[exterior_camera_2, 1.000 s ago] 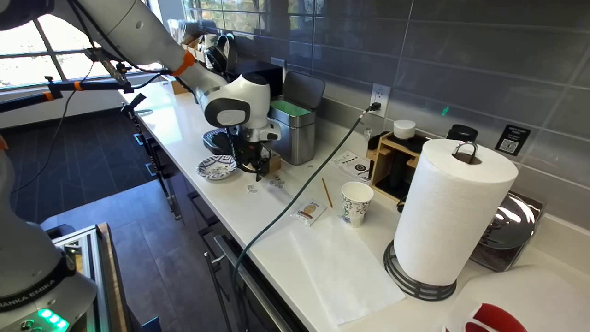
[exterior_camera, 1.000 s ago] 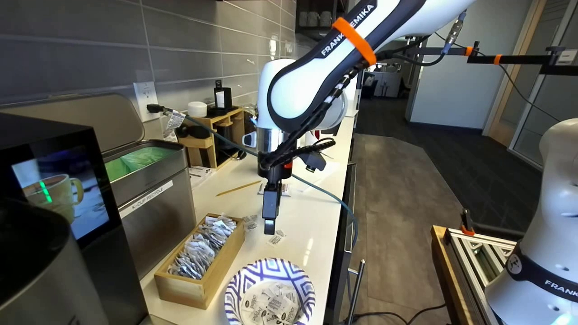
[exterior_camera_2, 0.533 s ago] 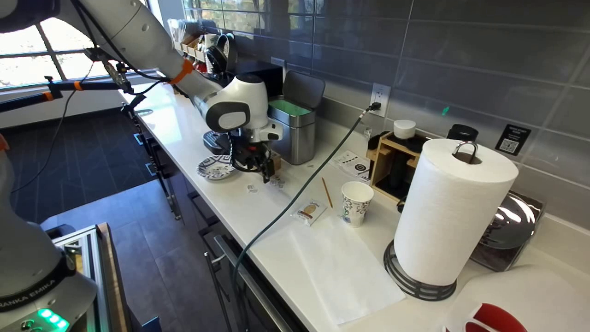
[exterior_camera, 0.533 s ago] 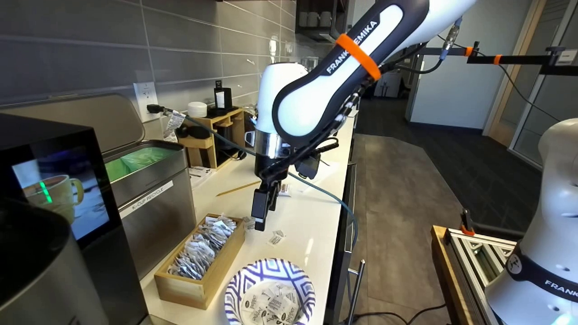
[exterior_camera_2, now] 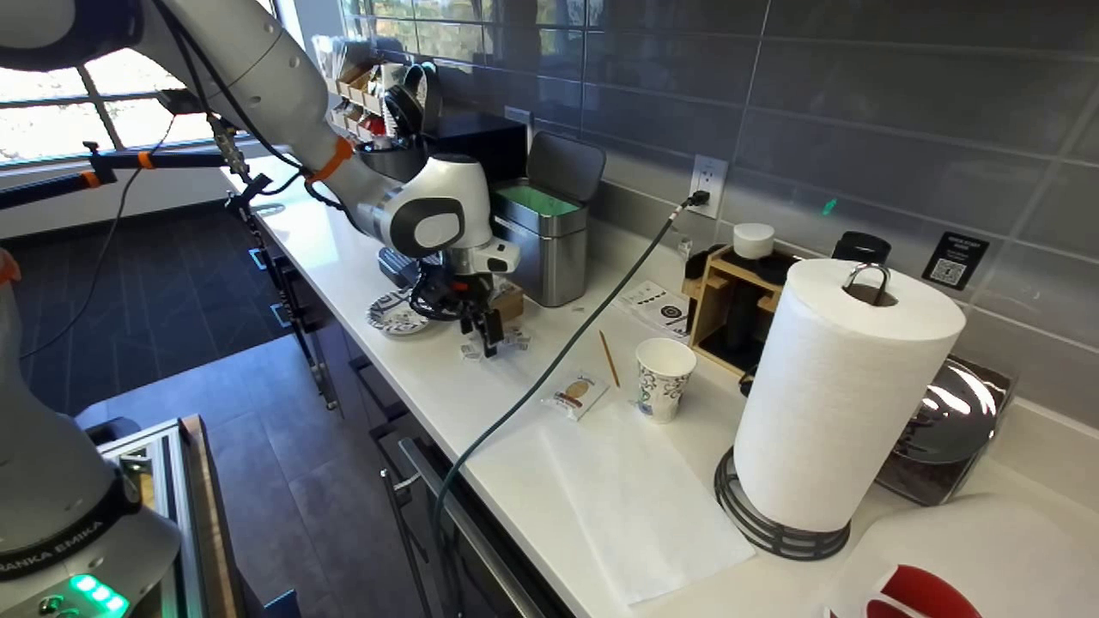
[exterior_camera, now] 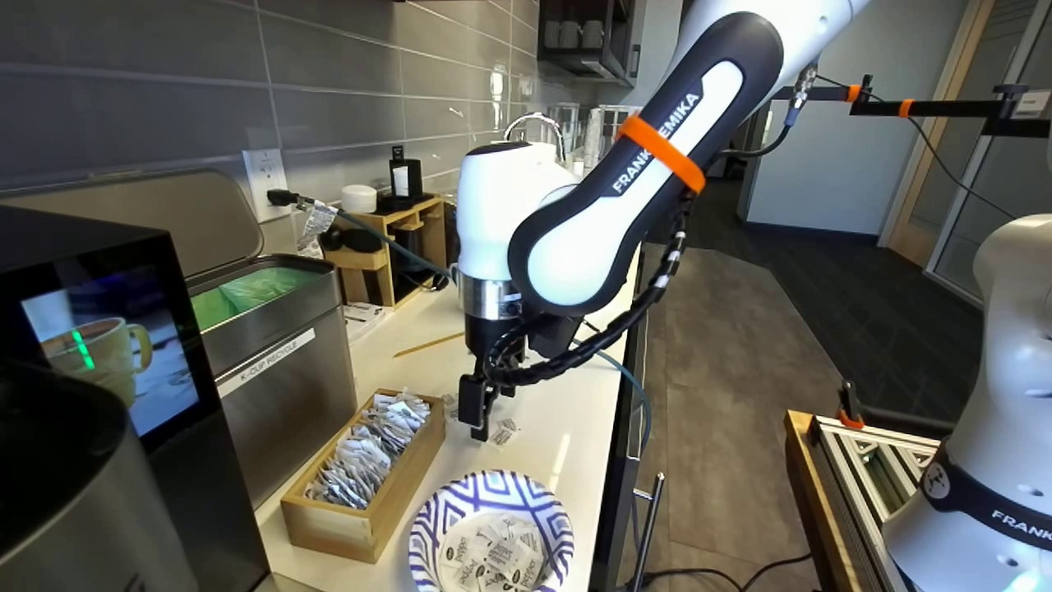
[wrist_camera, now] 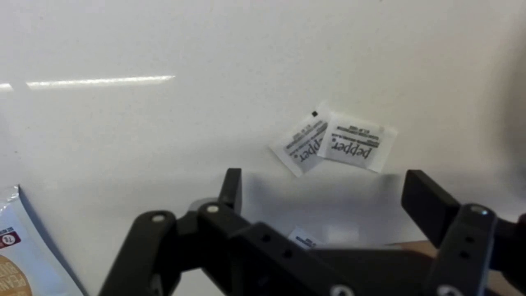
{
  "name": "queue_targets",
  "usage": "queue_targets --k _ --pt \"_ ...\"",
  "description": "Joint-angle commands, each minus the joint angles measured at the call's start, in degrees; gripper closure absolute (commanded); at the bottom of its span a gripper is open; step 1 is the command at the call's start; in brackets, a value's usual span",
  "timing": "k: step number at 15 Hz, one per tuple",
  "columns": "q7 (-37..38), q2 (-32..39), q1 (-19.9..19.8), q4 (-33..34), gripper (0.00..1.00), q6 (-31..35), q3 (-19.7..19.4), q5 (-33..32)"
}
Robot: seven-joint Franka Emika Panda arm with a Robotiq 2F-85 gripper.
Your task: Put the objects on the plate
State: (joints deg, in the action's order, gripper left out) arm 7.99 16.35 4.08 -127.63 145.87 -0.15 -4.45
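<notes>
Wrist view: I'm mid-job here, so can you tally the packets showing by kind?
Pepper packets, overlapping: 2
Partly hidden packet, kind not clear: 1
Snack packet, cut off by the picture edge: 1
Total: 4 in sight; the gripper may hide more.

- Two pepper packets (wrist_camera: 331,142), overlapping, flat near the fingers (wrist_camera: 427,201).
- Another packet (wrist_camera: 304,238), partly hidden, showing between the fingers.
- Blue-and-white plate (exterior_camera: 493,485), holding more packets (exterior_camera: 501,551), apart from the fingers.
</notes>
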Motion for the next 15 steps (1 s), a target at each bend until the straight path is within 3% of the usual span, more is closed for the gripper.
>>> queue_targets --k 1,5,7,15 --pt "3.3 0.8 0.8 -0.5 0.00 -0.7 -1.0 -1.7" --pt "0.2 1.7 -1.2 -0.8 0.00 0.0 -0.1 1.6" --pt "-2.1 2.5 -2.1 -0.2 0.27 -0.4 0.8 3.7" --pt "-8.3 0.9 -4.0 -0.3 0.88 -1.0 2.3 10.1"
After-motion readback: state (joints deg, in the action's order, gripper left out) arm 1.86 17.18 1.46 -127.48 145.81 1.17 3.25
